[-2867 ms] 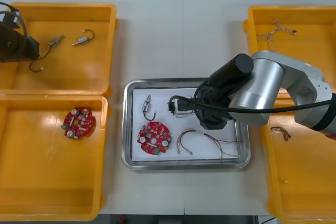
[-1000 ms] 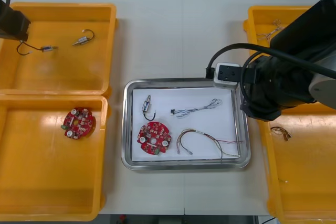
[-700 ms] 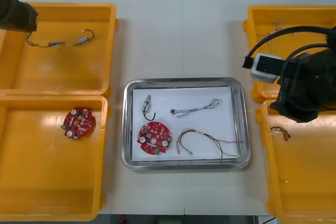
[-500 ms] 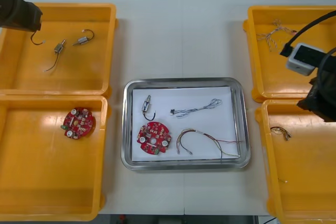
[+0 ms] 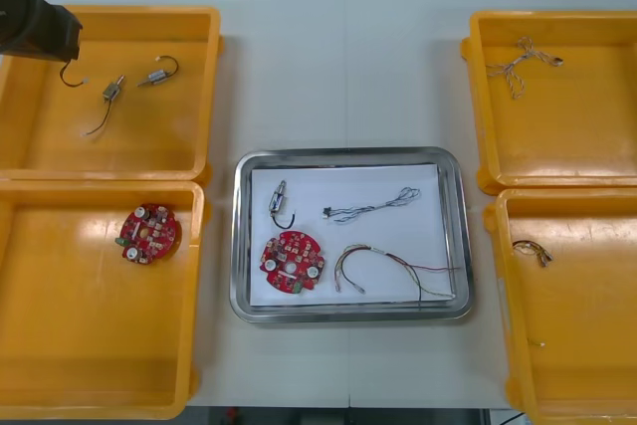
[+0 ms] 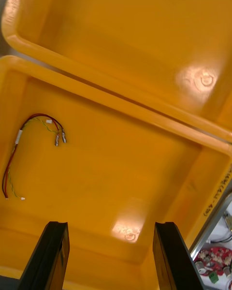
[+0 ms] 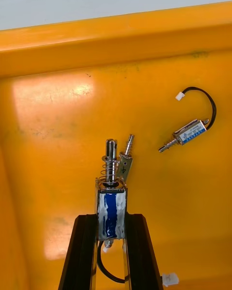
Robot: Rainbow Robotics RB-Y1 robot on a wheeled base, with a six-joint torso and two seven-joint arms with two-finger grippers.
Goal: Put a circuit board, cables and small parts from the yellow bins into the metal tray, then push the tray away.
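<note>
Hovering over yellow bins (image 7: 53,125), left hand (image 7: 111,218) pinches a small metal part (image 7: 111,204); right hand (image 6: 110,228) gapes empty.

My left gripper (image 7: 111,218) has its fingers (image 7: 81,251) clamped on a small metal part (image 7: 111,208) with a blue label. The part's spring and plunger point away from the wrist, and its black cable (image 7: 102,267) loops down between the fingers. It hangs above the yellow bin (image 7: 43,140) floor. A second small metal part (image 7: 189,131) with a curled black lead (image 7: 209,101) lies apart on the floor. Pale desk (image 7: 116,0) shows past the bin wall.
</note>
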